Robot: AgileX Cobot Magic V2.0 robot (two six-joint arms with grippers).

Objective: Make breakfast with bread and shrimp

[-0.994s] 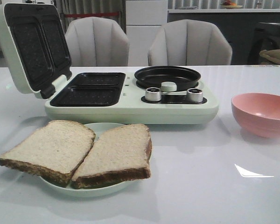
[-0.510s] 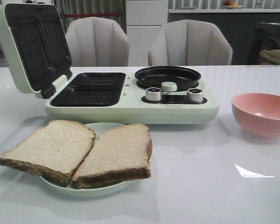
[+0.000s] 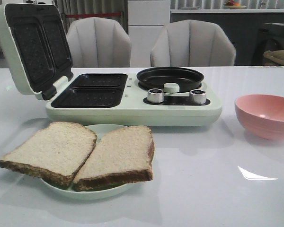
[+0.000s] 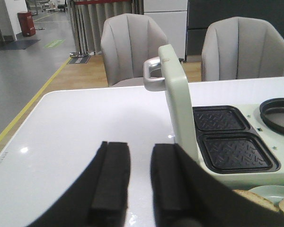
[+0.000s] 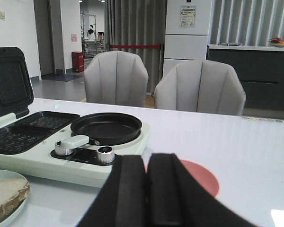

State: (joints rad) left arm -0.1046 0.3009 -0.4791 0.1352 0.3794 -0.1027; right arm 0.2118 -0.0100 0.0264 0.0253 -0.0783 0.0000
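Two slices of bread (image 3: 80,153) are lying side by side on a pale green plate (image 3: 100,191) at the near left of the white surface (image 3: 203,189), their crusts overhanging its rim. Behind the plate, a pale green breakfast maker (image 3: 132,101) is sitting with its lid (image 3: 31,47) standing open, baring two dark grill wells (image 3: 90,90) and a round black pan (image 3: 169,77). A pink bowl (image 3: 265,115) is resting to the right; the front view is showing none of its contents, and no shrimp is showing in any view.

Neither arm is appearing in the front view. Only the left wrist view is showing the left end effector (image 4: 135,182), its black fingers parted by a narrow gap and gripping nothing, beside the lid's edge. Only the right wrist view is showing the right end effector (image 5: 146,194), fingers almost touching and empty, hanging before the bowl and the maker's knobs (image 5: 85,150).
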